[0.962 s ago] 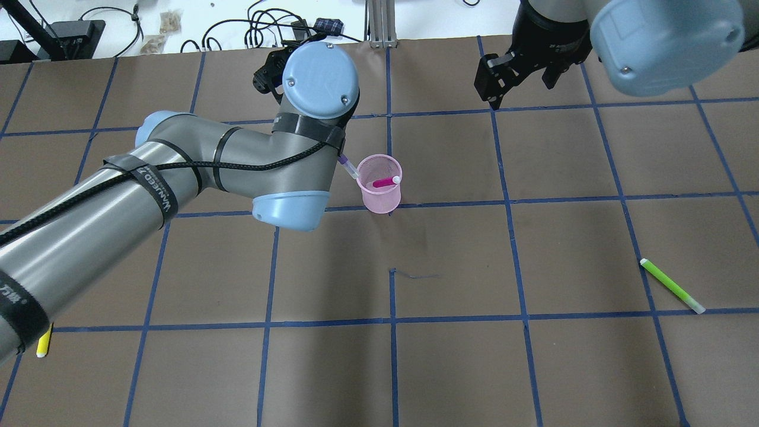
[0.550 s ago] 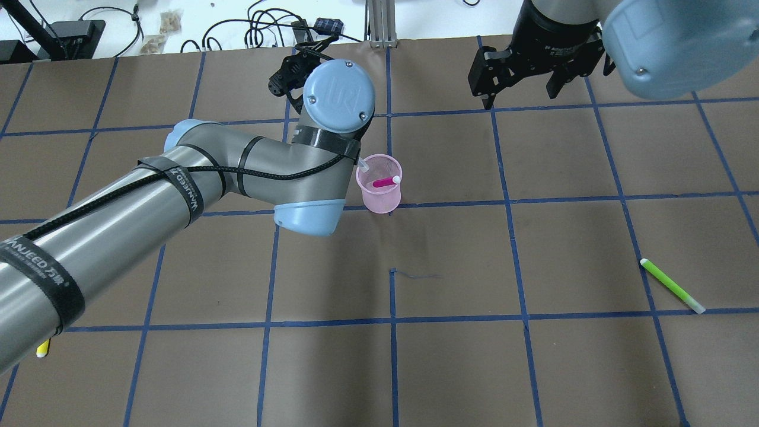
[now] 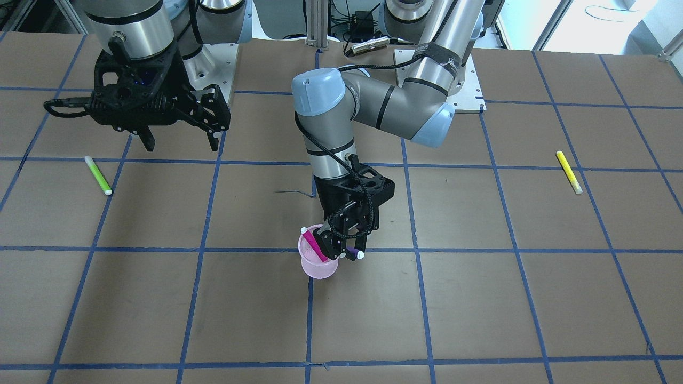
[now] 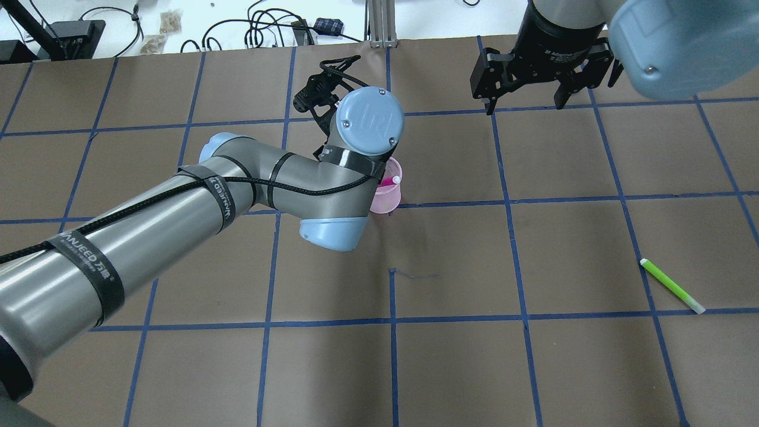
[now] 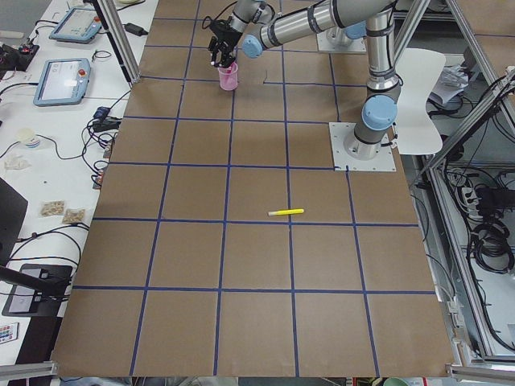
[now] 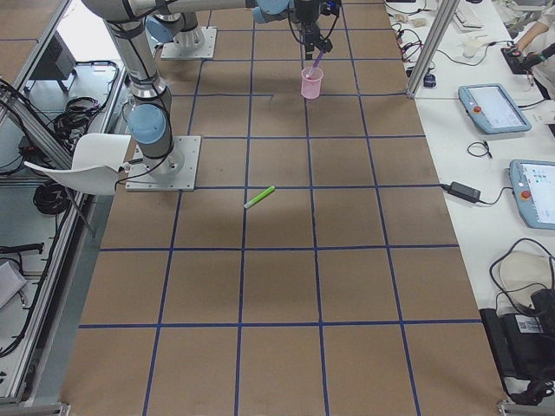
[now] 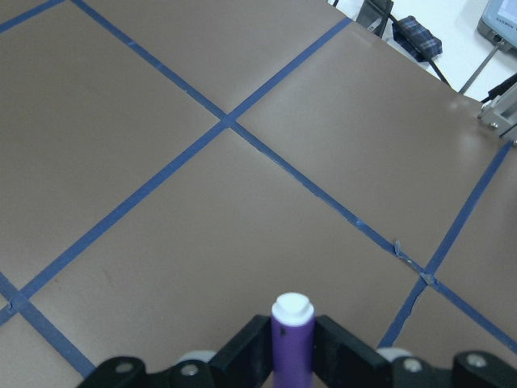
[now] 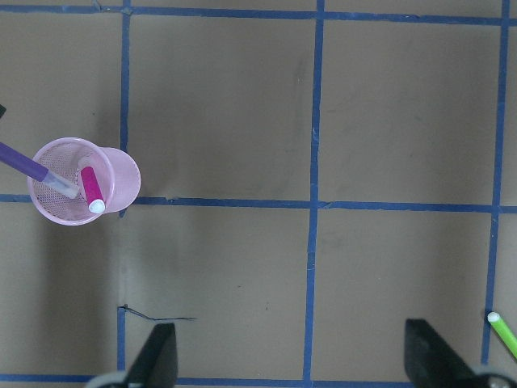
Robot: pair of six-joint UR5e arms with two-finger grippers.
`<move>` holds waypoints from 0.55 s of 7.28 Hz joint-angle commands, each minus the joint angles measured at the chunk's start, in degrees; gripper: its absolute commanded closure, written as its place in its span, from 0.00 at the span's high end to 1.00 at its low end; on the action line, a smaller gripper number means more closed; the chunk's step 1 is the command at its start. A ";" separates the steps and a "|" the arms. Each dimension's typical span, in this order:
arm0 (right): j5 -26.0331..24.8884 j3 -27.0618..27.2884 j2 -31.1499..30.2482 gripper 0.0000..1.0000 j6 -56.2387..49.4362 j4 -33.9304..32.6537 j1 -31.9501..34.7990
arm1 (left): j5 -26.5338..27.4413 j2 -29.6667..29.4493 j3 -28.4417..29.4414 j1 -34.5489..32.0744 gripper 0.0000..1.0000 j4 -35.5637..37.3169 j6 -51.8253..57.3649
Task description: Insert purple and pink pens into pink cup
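The pink mesh cup (image 3: 318, 268) stands near the table's middle, with the pink pen (image 3: 311, 244) leaning inside it. My left gripper (image 3: 341, 250) hangs right over the cup, shut on the purple pen (image 3: 352, 250). In the left wrist view the purple pen (image 7: 291, 339) sits between the fingers, white cap end up. In the right wrist view the purple pen (image 8: 36, 170) slants with its lower end inside the cup (image 8: 113, 174), beside the pink pen (image 8: 91, 190). In the overhead view my left wrist hides part of the cup (image 4: 390, 198). My right gripper (image 3: 176, 137) is open and empty, off to the side.
A green pen (image 4: 673, 286) lies on the table on my right side; it also shows in the front view (image 3: 98, 175). A yellow pen (image 3: 569, 172) lies on my left side. Brown table with blue tape grid; cables lie beyond the far edge (image 4: 249, 29).
My left arm has moved to the right with the purple pen and now covers part of the cup. The right gripper has turned slightly in place.
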 commanded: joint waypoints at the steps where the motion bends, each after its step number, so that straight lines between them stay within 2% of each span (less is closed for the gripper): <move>1: -0.32 0.00 -0.04 1.00 -0.23 -0.61 0.00 | 1.42 -0.71 -0.36 -1.51 0.00 0.19 -0.21; 4: -0.32 0.00 -0.04 1.00 -0.22 -0.79 0.00 | 3.18 -1.24 -0.36 -2.31 0.00 0.19 -0.56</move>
